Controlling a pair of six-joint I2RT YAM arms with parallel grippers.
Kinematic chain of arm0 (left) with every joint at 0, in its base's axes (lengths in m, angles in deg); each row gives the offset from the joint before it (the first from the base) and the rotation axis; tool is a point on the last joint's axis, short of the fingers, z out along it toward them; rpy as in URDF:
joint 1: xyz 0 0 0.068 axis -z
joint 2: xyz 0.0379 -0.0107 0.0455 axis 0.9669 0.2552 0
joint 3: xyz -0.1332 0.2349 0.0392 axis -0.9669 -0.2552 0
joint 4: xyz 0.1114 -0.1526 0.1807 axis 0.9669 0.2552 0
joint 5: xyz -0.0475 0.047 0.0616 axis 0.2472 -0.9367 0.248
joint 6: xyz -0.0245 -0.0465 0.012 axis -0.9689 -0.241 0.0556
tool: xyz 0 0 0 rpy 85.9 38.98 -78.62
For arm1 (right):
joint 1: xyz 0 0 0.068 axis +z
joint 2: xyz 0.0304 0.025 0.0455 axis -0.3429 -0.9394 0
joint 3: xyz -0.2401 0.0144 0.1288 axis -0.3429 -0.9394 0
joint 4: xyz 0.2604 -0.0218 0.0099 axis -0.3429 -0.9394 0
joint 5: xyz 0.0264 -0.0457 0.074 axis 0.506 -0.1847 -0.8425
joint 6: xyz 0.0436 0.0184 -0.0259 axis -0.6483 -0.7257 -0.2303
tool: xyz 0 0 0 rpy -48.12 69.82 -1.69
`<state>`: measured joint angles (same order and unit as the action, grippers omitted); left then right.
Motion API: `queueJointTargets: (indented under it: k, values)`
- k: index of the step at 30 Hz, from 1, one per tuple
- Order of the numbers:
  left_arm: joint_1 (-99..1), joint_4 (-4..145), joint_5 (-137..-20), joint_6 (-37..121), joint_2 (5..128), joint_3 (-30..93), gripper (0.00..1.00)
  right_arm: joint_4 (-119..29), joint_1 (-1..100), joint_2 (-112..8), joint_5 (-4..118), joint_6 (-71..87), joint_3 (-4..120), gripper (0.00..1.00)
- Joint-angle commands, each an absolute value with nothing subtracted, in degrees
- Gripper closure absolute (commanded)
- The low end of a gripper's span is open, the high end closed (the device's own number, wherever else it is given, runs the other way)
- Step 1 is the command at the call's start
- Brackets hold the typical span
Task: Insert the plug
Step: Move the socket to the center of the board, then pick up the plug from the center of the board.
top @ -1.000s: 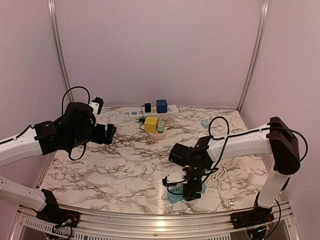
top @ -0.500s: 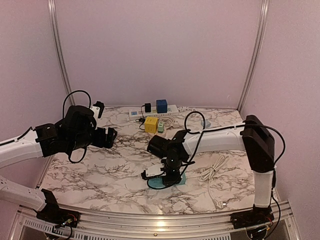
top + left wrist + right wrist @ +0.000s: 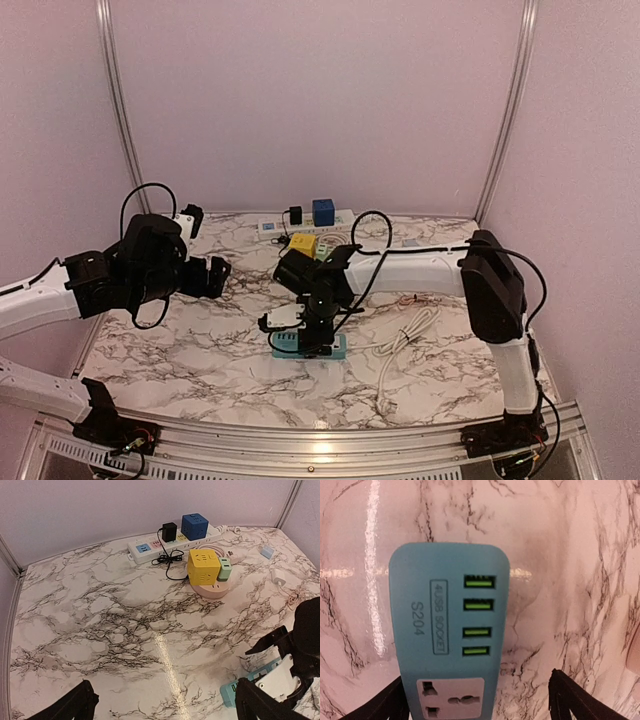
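A teal socket block (image 3: 447, 630) with four green USB ports and one mains outlet lies flat on the marble table. It also shows in the top view (image 3: 312, 346) and the left wrist view (image 3: 231, 692). My right gripper (image 3: 477, 700) is open and straddles its outlet end. The left finger is against the block's edge and the right finger stands clear of it. From above, the right gripper (image 3: 305, 333) is at the table's middle front. A white cable (image 3: 405, 338) trails to the right. My left gripper (image 3: 165, 705) is open and empty, above the table's left (image 3: 215, 275).
A white power strip (image 3: 145, 550) lies along the back wall, carrying a black adapter (image 3: 169, 531) and a blue cube (image 3: 195, 526). A yellow cube (image 3: 204, 565) and a green adapter (image 3: 224, 570) sit on a pink round base (image 3: 210, 588). A white charger (image 3: 278, 576) and a small blue block (image 3: 266, 551) lie at the right.
My right arm has swept left and a little back across the table. The teal socket block moved with it and the white cable trailed after. My left gripper shifted slightly.
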<state>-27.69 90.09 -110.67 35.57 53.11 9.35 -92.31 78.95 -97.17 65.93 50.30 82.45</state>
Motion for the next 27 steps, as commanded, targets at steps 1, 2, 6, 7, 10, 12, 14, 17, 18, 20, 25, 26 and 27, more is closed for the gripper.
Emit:
queueJointTargets:
  k: [1, 2, 6, 7, 10, 12, 14, 17, 18, 20, 25, 26, 27]
  values:
    - [-27.67, 89.64, -110.42, 35.15, 51.65, 8.88, 0.01, -87.01, 72.70, -84.85, 68.56, 43.32, 76.85, 0.09]
    - [-27.67, 89.43, -110.26, 35.16, 51.73, 8.89, 0.01, -85.37, 71.38, -82.71, 69.94, 41.95, 74.49, 0.08]
    - [-27.68, 88.77, -109.62, 35.38, 52.42, 8.98, 0.01, -79.73, 65.24, -76.22, 77.88, 36.42, 68.70, 0.05]
    - [-27.68, 88.66, -109.42, 35.34, 52.58, 8.97, 0.01, -78.94, 63.05, -75.51, 80.24, 35.18, 67.83, 0.04]
    - [-27.71, 88.59, -109.21, 35.39, 52.73, 8.97, 0.01, -77.51, 59.06, -75.21, 81.78, 32.32, 66.46, 0.03]
    - [-27.68, 88.64, -109.12, 35.33, 52.64, 8.97, 0.01, -75.90, 56.14, -75.83, 81.31, 29.02, 66.12, 0.02]
    - [-27.71, 88.79, -109.16, 35.34, 52.55, 9.05, 0.01, -74.67, 52.41, -77.19, 79.48, 23.85, 66.90, 0.01]
    - [-27.73, 89.30, -109.12, 35.31, 52.31, 9.23, 0.01, -70.19, 48.22, -78.41, 77.27, 18.60, 66.27, 0.01]
    - [-27.67, 89.52, -109.13, 35.25, 52.15, 9.23, 0.01, -69.36, 47.16, -79.08, 76.94, 16.94, 66.46, 0.02]
    - [-27.71, 89.93, -109.37, 35.24, 51.80, 9.23, 0.01, -69.02, 45.98, -81.01, 77.58, 15.64, 67.53, 0.03]
    - [-27.67, 90.33, -109.86, 35.26, 51.07, 8.95, 0.01, -69.45, 45.23, -85.37, 80.70, 10.16, 68.52, 0.04]
    - [-27.73, 90.22, -109.76, 35.29, 50.93, 8.82, 0.01, -68.90, 45.17, -85.43, 80.74, 8.23, 67.71, 0.05]
    - [-27.67, 90.15, -109.78, 35.25, 50.93, 8.80, 0.01, -68.33, 45.11, -85.43, 80.36, 6.15, 66.56, 0.05]
